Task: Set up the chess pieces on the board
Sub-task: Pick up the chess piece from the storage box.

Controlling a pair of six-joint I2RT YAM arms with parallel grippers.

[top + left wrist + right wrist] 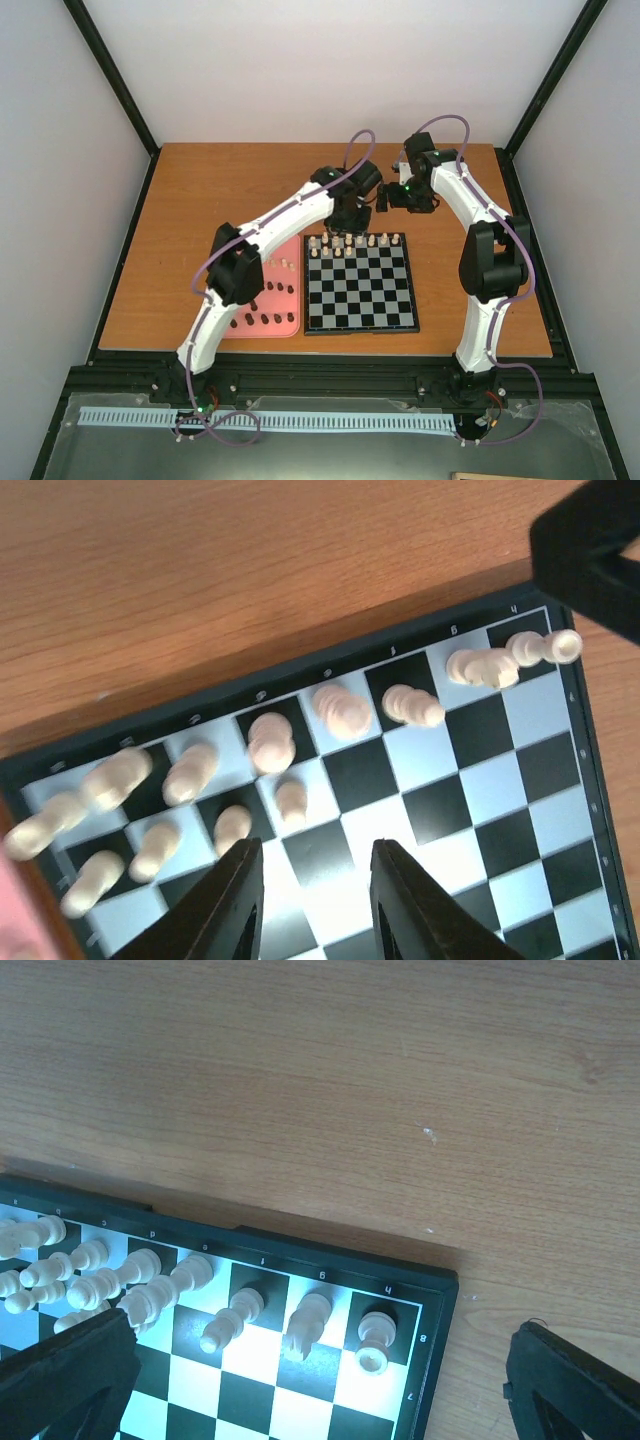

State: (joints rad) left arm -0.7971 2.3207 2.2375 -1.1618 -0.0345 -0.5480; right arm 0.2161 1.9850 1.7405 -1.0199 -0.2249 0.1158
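The black and grey chessboard (365, 295) lies at the table's middle. Cream pieces (355, 241) fill its far row, and a few cream pawns stand in the second row at the left. My left gripper (348, 228) hovers over that far-left part. In the left wrist view it (315, 850) is open and empty, just beside a cream pawn (291, 800). My right gripper (385, 197) is above the table behind the board. In the right wrist view it (318, 1330) is wide open and empty over the corner rook (375, 1340).
A pink tray (290, 330) lies against the board's left side, holding several dark brown pieces (265, 320) and a few pale ones (277, 263). The two wrists are close together over the board's far edge. Bare wooden table (220, 190) lies behind and to the left.
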